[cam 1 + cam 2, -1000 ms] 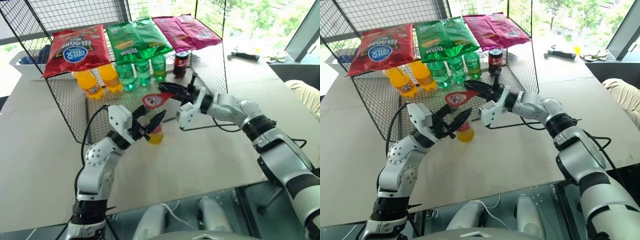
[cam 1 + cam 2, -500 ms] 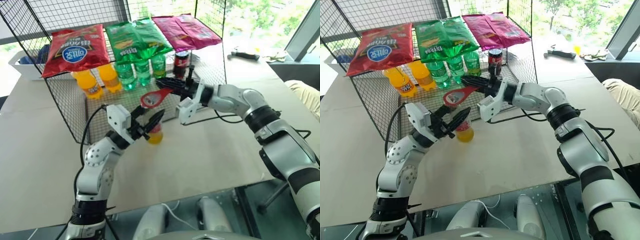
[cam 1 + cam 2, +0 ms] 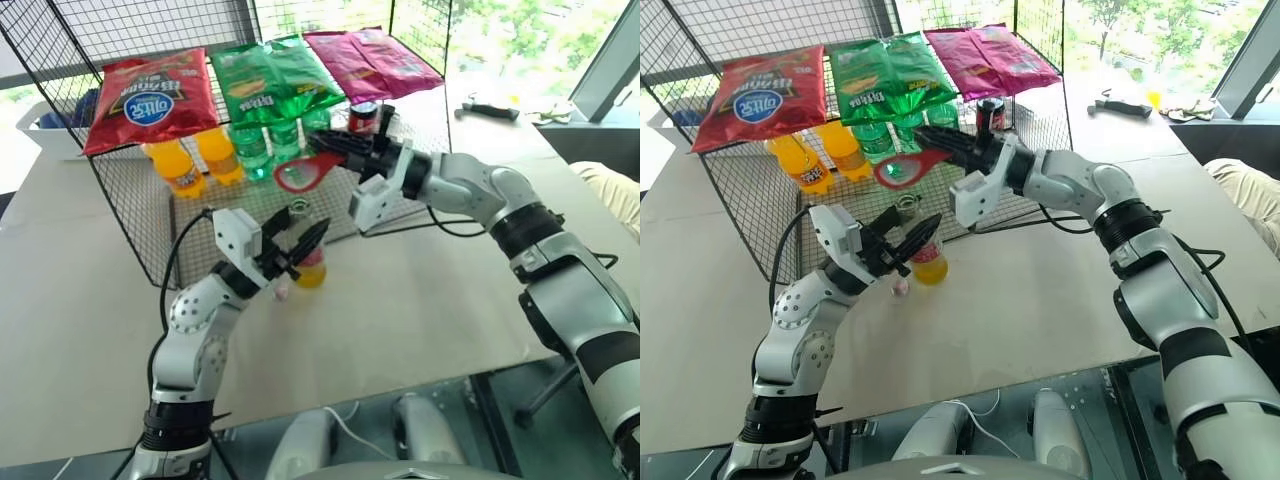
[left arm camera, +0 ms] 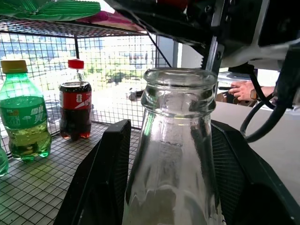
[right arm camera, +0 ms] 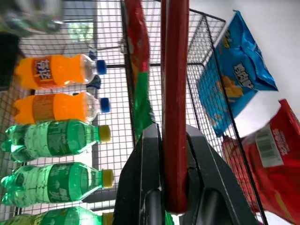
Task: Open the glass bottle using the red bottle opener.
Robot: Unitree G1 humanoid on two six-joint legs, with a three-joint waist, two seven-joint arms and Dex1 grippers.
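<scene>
Between left hand (image 3: 300, 243) fingers, glass bottle (image 3: 309, 262)

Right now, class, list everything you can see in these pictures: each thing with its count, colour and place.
glass bottle: one, clear, yellow drink at its base, uncapped, on the table by the rack
small cap: one, pale pink, on the table beside the bottle
red bottle opener: one, red, raised above the bottle
crisp bags: five, red, green and magenta on the rack's shelf, blue and another red higher up
orange soda bottles: two, orange, inside the wire rack
green soda bottles: three, green, beside the orange ones
cola bottle: one, dark, red cap, right of the green ones
wire rack: one, black, on the table
table: one, beige
left end effector: black, closed around the glass bottle
right end effector: black, shut on the opener's handle
</scene>
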